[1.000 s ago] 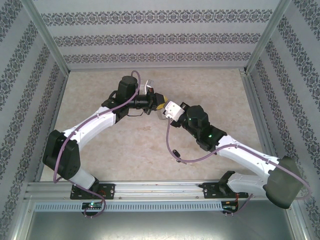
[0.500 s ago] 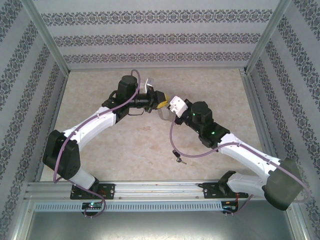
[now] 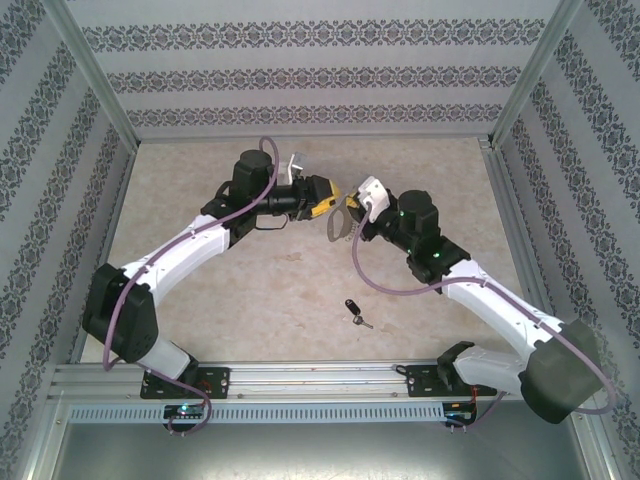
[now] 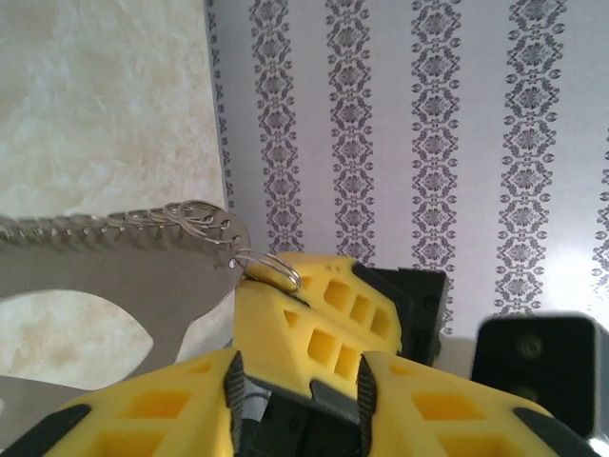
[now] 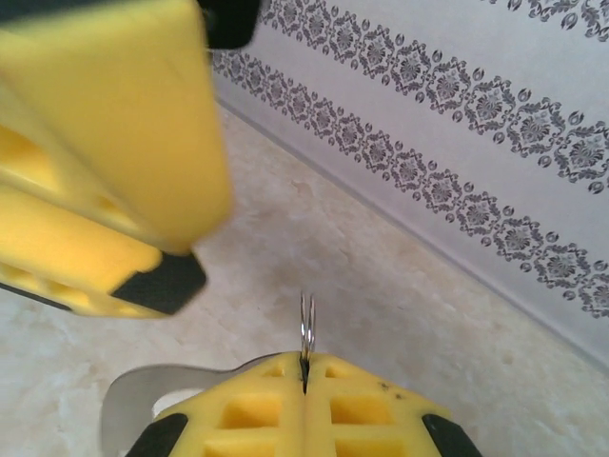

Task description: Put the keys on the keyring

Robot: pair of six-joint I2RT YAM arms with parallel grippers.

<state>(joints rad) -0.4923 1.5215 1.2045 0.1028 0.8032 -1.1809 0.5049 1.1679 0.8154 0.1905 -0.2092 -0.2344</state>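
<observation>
The key point(image 3: 354, 313) lay flat on the tabletop point(image 3: 240, 290), near the front edge and between the two arm bases, well apart from both grippers. It was not on the keyring point(image 3: 338, 222), which was up in the air over the middle of the tabletop, between the two grippers.

The right gripper point(image 3: 354, 210) had its jaws clenched on one small ring point(image 5: 306, 328) at the edge of the keyring. The thin wire stood out of the closed yellow jaws and the grey plate hung just beside them. The left gripper point(image 3: 328, 200) was very near, with its jaws released and parted, and I saw nothing pressed between them.

The main danger, in my judgement, was the hold itself. The whole plate depended on one thin wire ring, so it could swing or turn around that ring, or the ring could slip out and the keyring would drop.

The two grippers were also so near that any careless move of the left one could knock the plate or hit the right jaws.

The key was small and flat, so it could skid away under closing jaws. The purple cable point(image 3: 372, 283) of the right arm hung low near it and could brush it aside.
</observation>
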